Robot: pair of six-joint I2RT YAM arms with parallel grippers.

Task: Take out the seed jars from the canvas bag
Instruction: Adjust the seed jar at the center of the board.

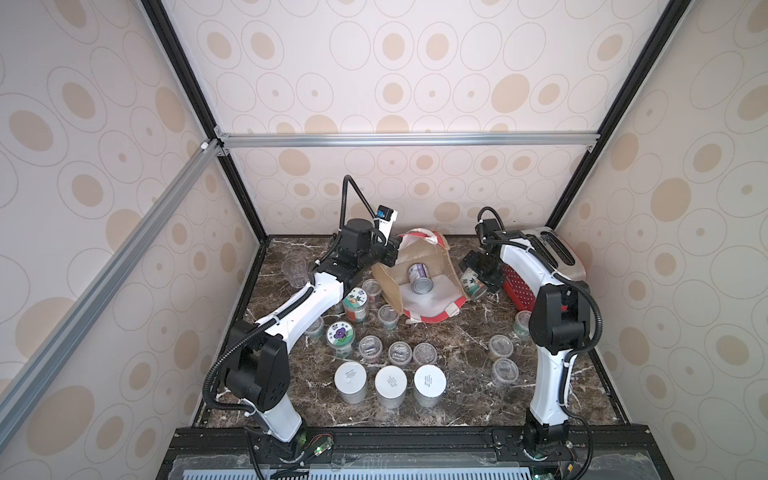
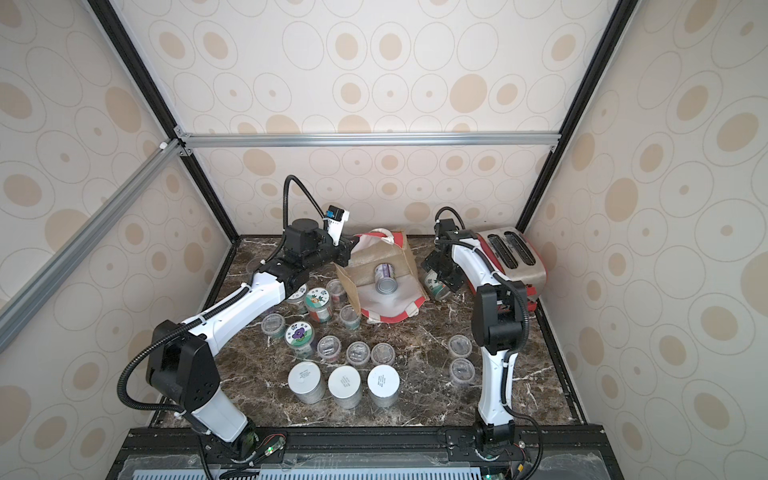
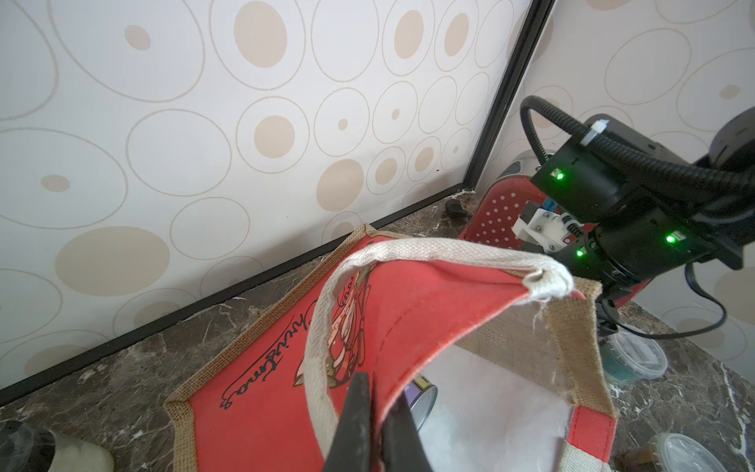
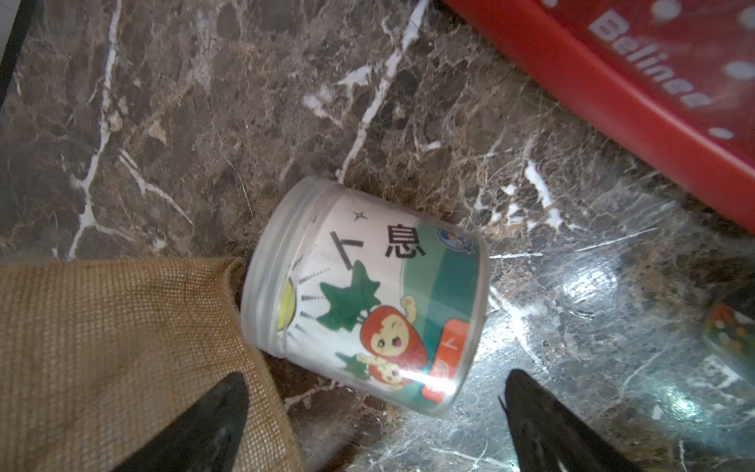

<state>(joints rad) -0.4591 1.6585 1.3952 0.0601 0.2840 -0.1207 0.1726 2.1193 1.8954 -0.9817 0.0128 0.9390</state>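
The canvas bag [image 1: 432,253] [image 2: 374,257] lies on its side at the back middle, mouth toward the front. My left gripper [image 1: 392,257] [image 3: 378,392] is shut on the bag's red upper wall and holds the mouth up. Inside lies one seed jar [image 1: 420,279] [image 3: 423,398] with a purple label. My right gripper [image 1: 478,270] [image 4: 376,375] hangs open over a strawberry-label jar [image 4: 367,294] lying on its side against the bag's right wall. Several more jars stand in front: three with white lids [image 1: 390,384], two with flower lids [image 1: 340,336], and short clear ones [image 1: 400,353].
A red dotted toaster [image 1: 544,257] stands at the back right, close beside my right arm. A clear tumbler [image 1: 294,271] stands at the back left. Short jars [image 1: 500,345] stand near the right arm's base. The enclosure walls close in the marble table [image 1: 457,399].
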